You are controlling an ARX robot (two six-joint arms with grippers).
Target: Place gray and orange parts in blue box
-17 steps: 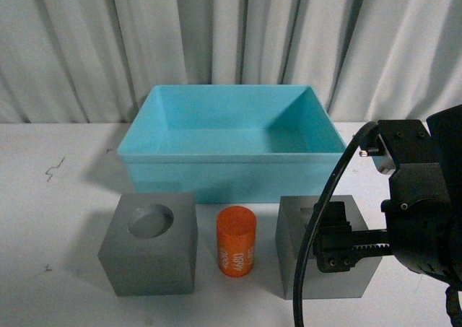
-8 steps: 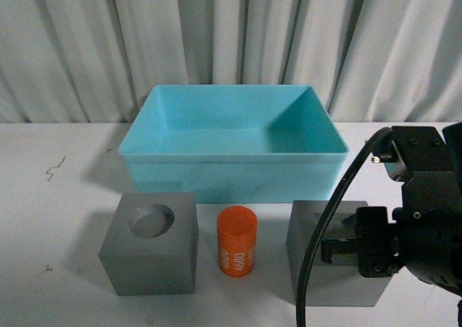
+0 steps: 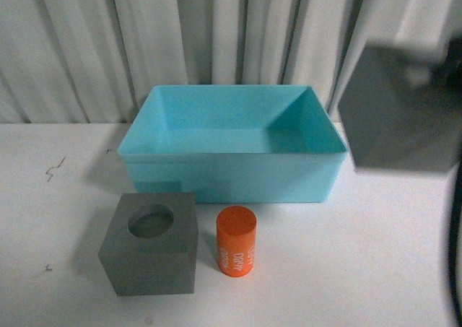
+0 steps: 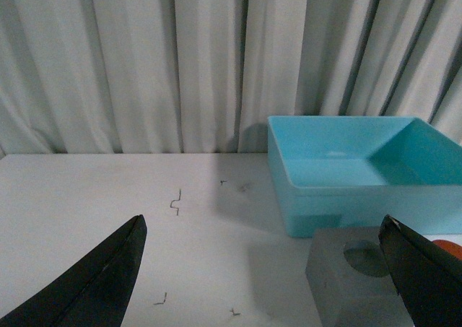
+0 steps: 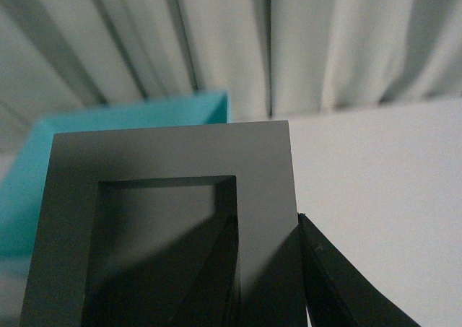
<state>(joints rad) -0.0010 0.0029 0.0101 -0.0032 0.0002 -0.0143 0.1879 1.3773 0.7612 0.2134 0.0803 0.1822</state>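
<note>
Evidently the right gripper (image 5: 267, 226) is pinching the recess wall of the stiff, probably hefty gray cube (image 5: 173, 150), while the left gripper (image 4: 260, 229) is gaping empty.

Colours and patterns
Round-recess cube (image 3: 150, 244) and square-recess cube (image 5: 173, 150): matte gray. Cylinder (image 3: 236, 240): orange, white digits. Box (image 3: 229, 172): plain light turquoise-blue. Table (image 3: 390, 255): white. Curtain (image 3: 108, 38): pale gray-white, vertical folds.

Pleated white curtain (image 3: 86, 45) behind; white tabletop (image 3: 390, 255), faint scuff marks (image 4: 175, 201).
</note>
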